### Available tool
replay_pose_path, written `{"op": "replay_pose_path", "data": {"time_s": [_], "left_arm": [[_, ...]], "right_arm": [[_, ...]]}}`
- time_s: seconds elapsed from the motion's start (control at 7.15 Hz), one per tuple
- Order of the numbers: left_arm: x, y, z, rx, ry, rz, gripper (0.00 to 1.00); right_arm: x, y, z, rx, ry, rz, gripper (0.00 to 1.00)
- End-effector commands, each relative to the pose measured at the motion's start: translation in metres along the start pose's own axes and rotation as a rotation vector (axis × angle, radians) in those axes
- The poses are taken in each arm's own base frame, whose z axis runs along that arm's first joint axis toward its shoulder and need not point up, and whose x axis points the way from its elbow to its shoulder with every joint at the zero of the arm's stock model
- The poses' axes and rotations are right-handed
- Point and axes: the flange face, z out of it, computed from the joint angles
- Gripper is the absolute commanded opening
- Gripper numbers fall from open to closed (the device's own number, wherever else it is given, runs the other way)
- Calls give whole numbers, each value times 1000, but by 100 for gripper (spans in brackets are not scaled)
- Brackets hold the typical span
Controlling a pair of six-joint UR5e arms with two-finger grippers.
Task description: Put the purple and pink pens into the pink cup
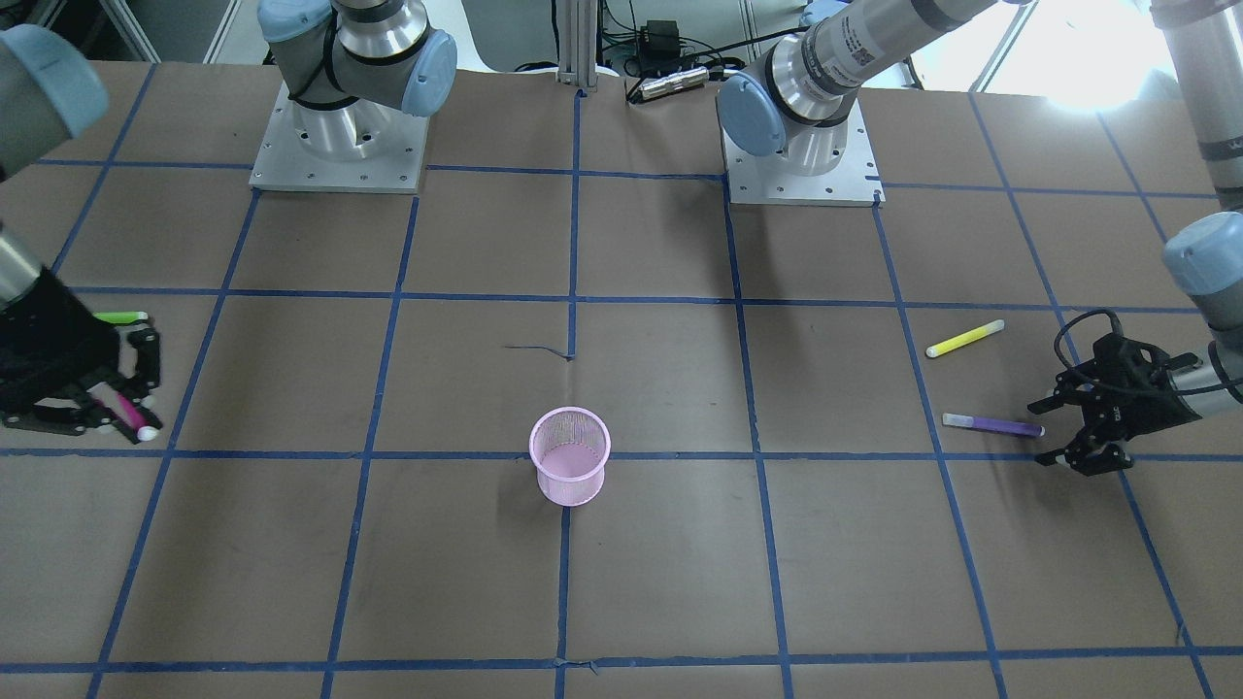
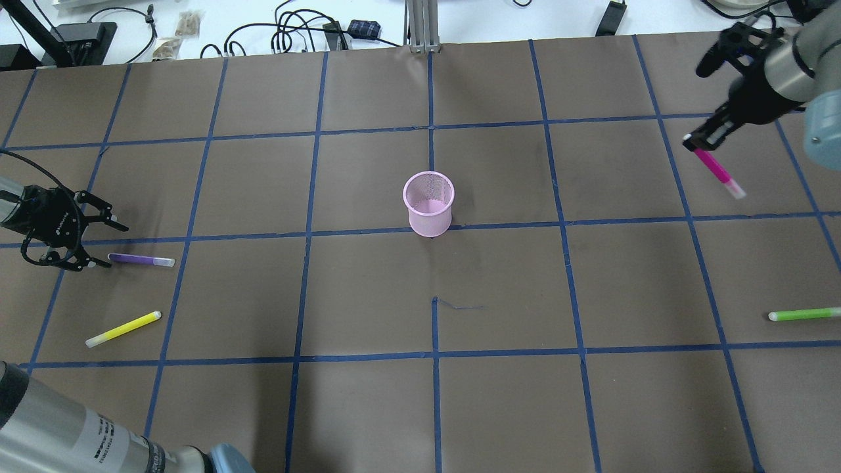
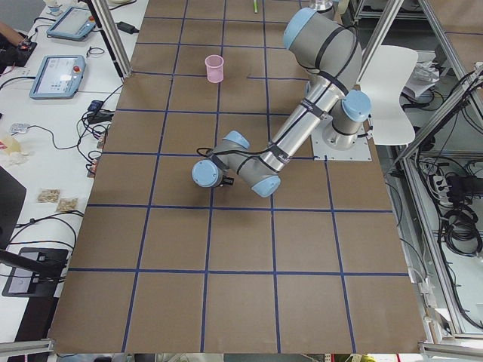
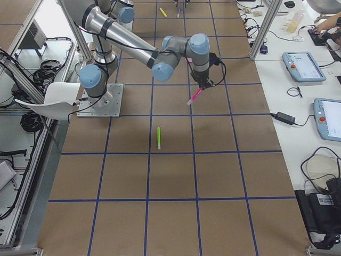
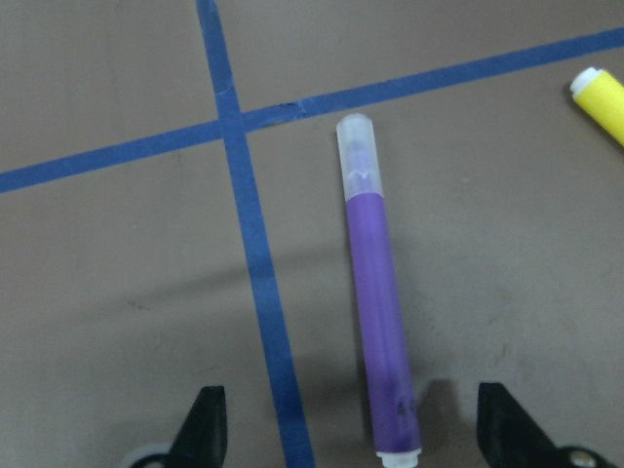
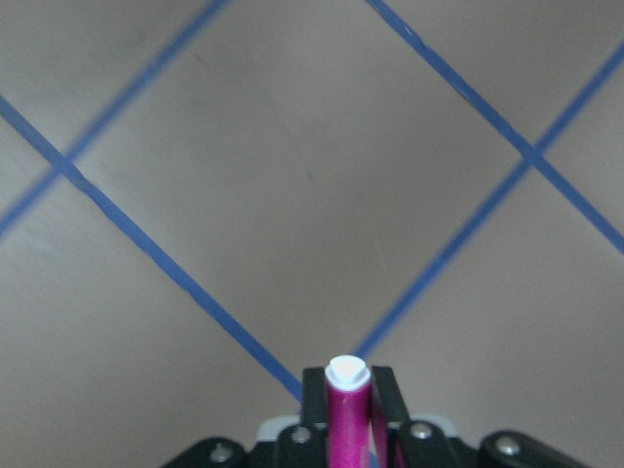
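Pink pen [image 6: 348, 414] clamped between the fingers of the right tool [image 2: 695, 139], held tilted with its free end clear of the tabletop [image 2: 368, 407], well apart from the pink cup [image 2: 428, 203]. Left tool [image 2: 108, 246] spread open, low; 1 end of the purple pen [image 2: 141, 260] lies between its 2 fingers, untouched, flat on the tabletop. Cup upright near centre. Yellow pen [image 2: 123, 328] near the purple one; green pen [image 2: 805, 314] on the right side
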Motion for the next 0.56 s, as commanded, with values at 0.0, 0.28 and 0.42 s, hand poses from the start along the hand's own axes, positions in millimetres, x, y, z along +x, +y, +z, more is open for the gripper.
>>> {"op": "replay_pose_path", "data": {"time_s": [0.0, 0.28, 0.42], "left_arm": [[1, 3, 4, 5, 2, -4, 79], [1, 4, 5, 7, 0, 0, 65], [1, 4, 6, 9, 1, -2, 52]], "right_arm": [[-103, -94, -7, 152, -80, 87, 0], [-188, -157, -23, 367, -105, 154, 0], [-201, -173, -18, 467, -91, 235, 0]]}}
